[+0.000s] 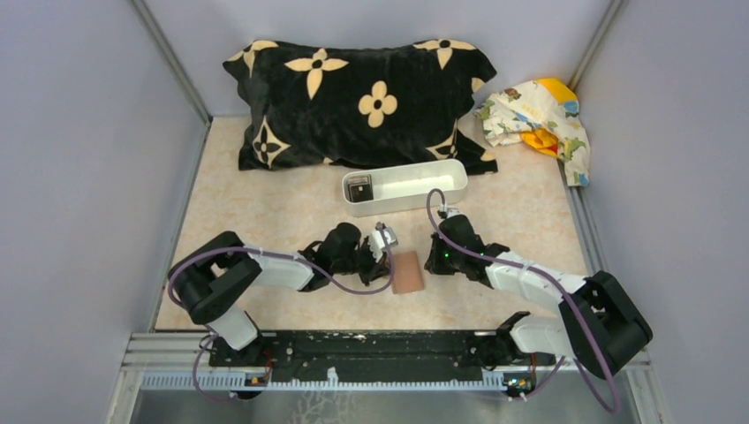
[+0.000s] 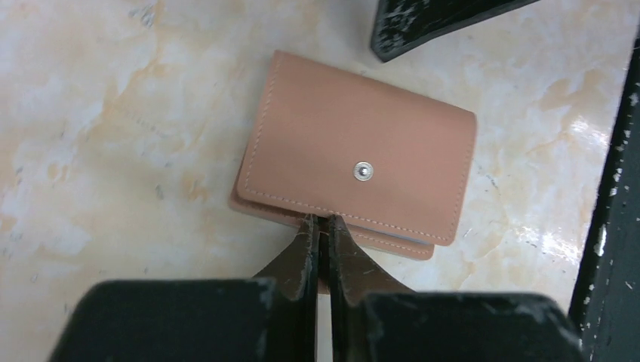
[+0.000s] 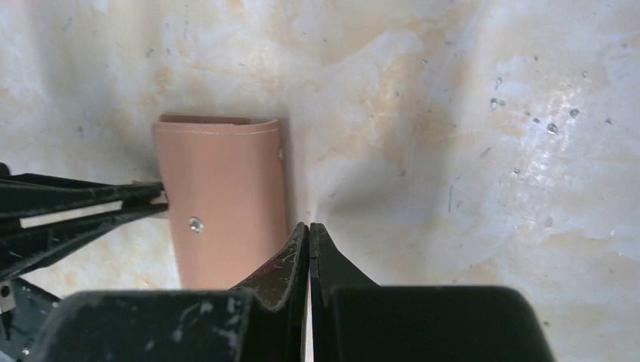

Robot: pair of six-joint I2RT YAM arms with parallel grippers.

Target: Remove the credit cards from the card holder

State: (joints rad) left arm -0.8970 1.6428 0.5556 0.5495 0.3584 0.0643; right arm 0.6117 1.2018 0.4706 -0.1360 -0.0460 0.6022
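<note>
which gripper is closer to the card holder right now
Left gripper: its shut tips meet the edge of the card holder. Right gripper, also shut, sits just off the opposite edge.

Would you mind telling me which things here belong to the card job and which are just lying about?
Job: card holder, closed; left fingers at its edge; right fingers beside it; white tray holding a dark item, perhaps cards.
Lying about: black flowered pillow; patterned cloth.
</note>
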